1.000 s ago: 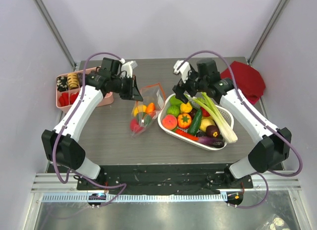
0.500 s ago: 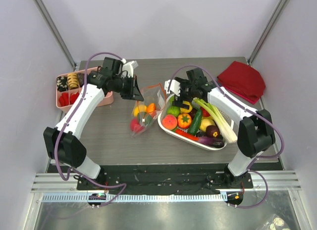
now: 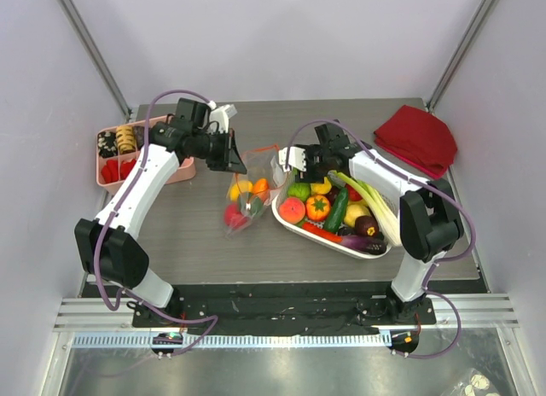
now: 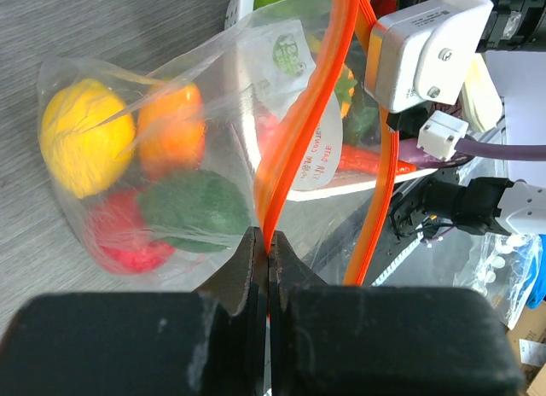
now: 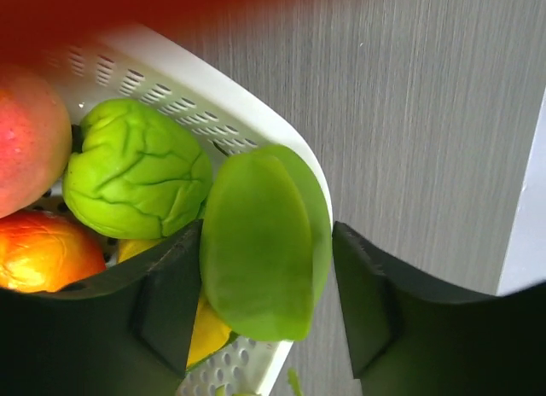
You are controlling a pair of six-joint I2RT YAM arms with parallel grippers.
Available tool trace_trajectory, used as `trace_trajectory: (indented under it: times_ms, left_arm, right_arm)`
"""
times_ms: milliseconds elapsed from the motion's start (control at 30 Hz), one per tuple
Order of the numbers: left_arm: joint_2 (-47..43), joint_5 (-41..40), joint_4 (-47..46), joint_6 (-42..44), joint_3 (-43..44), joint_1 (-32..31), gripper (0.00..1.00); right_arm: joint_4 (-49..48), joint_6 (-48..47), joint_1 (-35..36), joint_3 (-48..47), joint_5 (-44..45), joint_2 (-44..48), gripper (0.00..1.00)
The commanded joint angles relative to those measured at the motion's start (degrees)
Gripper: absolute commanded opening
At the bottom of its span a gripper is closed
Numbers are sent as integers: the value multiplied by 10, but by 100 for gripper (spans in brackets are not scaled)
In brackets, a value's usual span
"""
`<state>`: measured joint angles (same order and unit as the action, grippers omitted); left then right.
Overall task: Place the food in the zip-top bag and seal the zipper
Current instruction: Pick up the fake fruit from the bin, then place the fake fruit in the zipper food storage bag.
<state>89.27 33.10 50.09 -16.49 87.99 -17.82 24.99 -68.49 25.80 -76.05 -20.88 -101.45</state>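
**Left pincer clamps the zipper; right straddles a green piece**

Left gripper (image 4: 267, 242) pinches the thin red-orange zipper strip (image 4: 294, 140) of the clear crinkly bag (image 4: 94, 72), which holds glossy yellow, orange, red and green toy food (image 4: 81, 136). Right gripper (image 5: 266, 268), jaws apart, brackets a smooth green piece (image 5: 260, 242) at the white mesh basket's (image 5: 213, 97) rim.

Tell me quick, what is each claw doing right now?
Left claw: closed, pinching the orange zipper strip of the clear bag.
Right claw: jaws around a flat green toy piece; firm grip cannot be told.

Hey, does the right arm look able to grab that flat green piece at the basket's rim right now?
Probably yes: the right gripper already straddles the flat green piece at the white basket rim, fingers on either side, nothing between them. Contact isn't clear yet.
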Motion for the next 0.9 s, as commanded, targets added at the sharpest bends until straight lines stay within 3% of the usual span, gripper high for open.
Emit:
trace_trajectory:
  times_ms: [0, 133, 300, 500, 633, 767, 867]
  left_arm:
    - [-2, 14, 2, 1, 10, 7, 0]
    - [-6, 15, 3, 1, 10, 9, 0]
    - [-5, 18, 0, -4, 10, 12, 0]
    - [-2, 24, -5, -8, 10, 14, 0]
    - [3, 27, -6, -9, 12, 14, 0]
    - [2, 28, -5, -7, 13, 14, 0]
    - [2, 30, -3, -7, 15, 14, 0]
  right_arm:
    - [-22, -15, 2, 5, -3, 19, 53]
    - [-28, -9, -2, 15, -8, 61, 37]
    - [-35, 55, -18, 3, -34, 114, 36]
    - [-64, 201, -51, -23, -70, 179, 34]
    - [-139, 388, -52, -48, -74, 206, 28]
    - [-221, 660, -45, -94, -111, 202, 18]
    - [-266, 773, -21, -106, -115, 194, 16]
